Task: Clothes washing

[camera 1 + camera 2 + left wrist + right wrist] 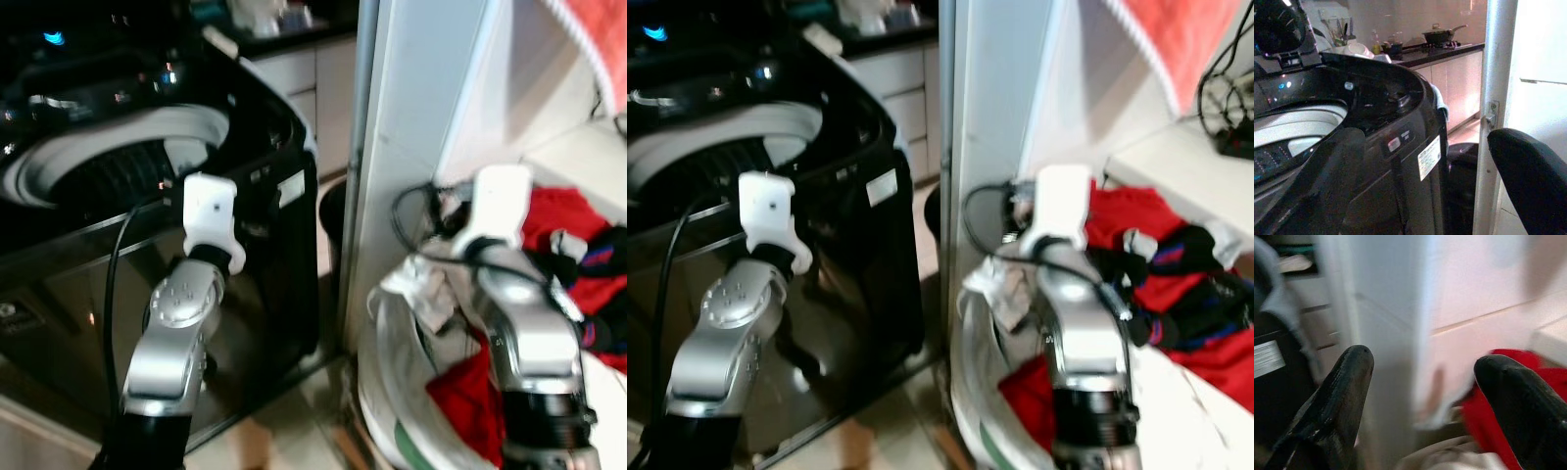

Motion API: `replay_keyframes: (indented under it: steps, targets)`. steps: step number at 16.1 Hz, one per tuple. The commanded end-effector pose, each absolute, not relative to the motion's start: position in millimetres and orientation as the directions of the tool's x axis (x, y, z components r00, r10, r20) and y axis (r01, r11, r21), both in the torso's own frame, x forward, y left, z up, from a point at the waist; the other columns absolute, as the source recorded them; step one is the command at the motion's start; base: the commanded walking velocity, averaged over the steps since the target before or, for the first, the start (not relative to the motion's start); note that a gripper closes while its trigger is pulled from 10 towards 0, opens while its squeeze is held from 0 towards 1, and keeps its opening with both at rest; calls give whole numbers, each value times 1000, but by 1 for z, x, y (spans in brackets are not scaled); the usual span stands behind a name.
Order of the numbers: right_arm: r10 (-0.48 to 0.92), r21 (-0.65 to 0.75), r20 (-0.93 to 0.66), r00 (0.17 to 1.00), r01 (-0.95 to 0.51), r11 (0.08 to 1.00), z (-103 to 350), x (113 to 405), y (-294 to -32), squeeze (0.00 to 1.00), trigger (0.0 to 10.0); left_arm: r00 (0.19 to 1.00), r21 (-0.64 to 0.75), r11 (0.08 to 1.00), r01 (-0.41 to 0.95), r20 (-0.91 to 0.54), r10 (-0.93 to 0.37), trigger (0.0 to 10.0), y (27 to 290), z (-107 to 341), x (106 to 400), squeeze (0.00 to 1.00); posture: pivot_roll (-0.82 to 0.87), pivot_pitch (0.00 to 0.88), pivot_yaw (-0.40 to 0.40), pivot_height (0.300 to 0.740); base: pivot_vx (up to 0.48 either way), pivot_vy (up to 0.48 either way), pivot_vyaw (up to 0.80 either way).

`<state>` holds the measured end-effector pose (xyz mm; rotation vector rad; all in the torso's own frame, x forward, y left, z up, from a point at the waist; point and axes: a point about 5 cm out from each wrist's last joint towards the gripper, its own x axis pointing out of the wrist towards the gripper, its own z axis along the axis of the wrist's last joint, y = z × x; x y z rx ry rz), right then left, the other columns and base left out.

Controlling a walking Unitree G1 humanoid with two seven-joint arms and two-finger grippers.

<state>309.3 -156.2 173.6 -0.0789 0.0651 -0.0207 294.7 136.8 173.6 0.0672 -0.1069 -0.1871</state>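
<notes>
Progress: early I'd say, red clothes (573, 235) lie in and beside the white basket (387, 411), none visibly in the drum.
Washer (127, 166): glossy black top-loader, lid up, pale ribbed tub (looks ready).
Left gripper (1425, 196): fingers spread, holding nothing, facing the washer.
Right gripper (1420, 396): spread too, above the soft crumpled laundry.

We see our right gripper (1418, 382) with its fingers spread wide, a white wall panel (1386, 333) blurred between them and red cloth (1484, 406) just beside one finger.
</notes>
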Motion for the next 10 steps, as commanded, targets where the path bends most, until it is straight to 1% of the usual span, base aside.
replay_keyframes:
  steps: [1, 7, 8, 9, 10]
  targets:
    - [14, -75, -70, 997, -19, 997, 176, 305, -150, 0, 10000, 980, 86, 982, 166, 96, -174, 10000, 142, 172, 294, 0, -75, 0, 56, 740, 0, 476, -513]
    - [31, -76, -120, 992, -40, 996, 170, 300, -148, 0, 10000, 983, 90, 984, 156, 82, -164, 10000, 143, 168, 293, 0, -80, 0, 51, 740, 0, 476, -756]
    - [27, -80, -125, 992, -37, 996, 169, 299, -149, 0, 10000, 980, 162, 974, 161, 89, -177, 10000, 141, 169, 293, 0, -80, 0, 50, 740, 0, 0, -788]
    - [22, -81, -128, 992, -33, 996, 169, 298, -149, 0, 10000, 982, 169, 973, 155, 85, -171, 10000, 140, 169, 292, 0, -80, 0, 50, 740, 0, -281, -744]
    - [21, -101, -131, 991, -35, 994, 168, 298, -150, 0, 10000, 981, 168, 973, 157, 92, -174, 10000, 139, 169, 292, 0, -80, 0, 50, 740, 0, -480, 0]
